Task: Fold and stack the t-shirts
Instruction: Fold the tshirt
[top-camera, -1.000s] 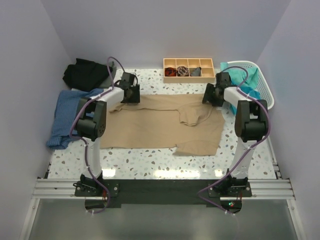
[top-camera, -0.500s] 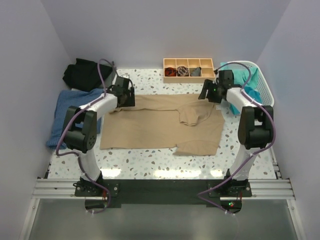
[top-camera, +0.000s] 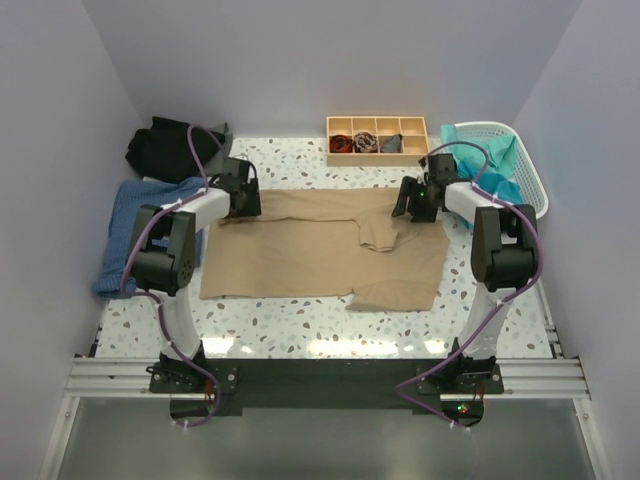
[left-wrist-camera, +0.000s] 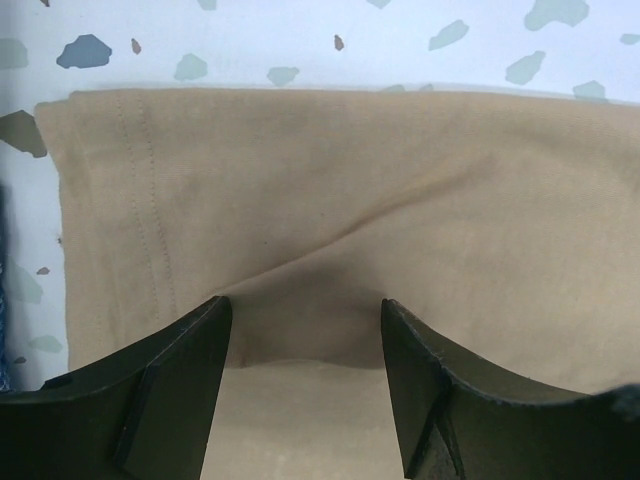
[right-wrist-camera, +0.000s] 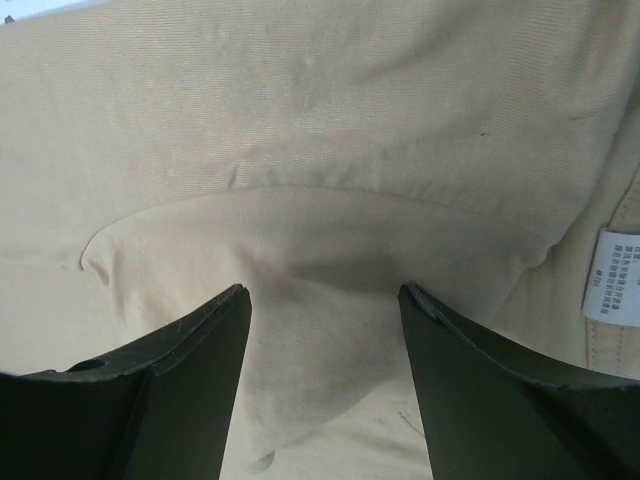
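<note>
- The tan t-shirt (top-camera: 300, 250) is seen spread at the middle of the table (top-camera: 300, 322), with its far part folded over.
- Its far left corner is pressed by the left gripper (left-wrist-camera: 305, 320), fingers apart and cloth puckered between them.
- Its far right edge is met likewise by the right gripper (right-wrist-camera: 325, 300), jaws spread.
- A denim-blue shirt (top-camera: 130, 235) and a black shirt (top-camera: 170, 147) are heaped at the left.
- Teal cloth (top-camera: 495, 160) is seen in the basket (top-camera: 535, 195).

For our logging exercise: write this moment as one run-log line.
tan t-shirt: spread out | left jaws: open, its cloth bunched between | right jaws: open, likewise
</note>
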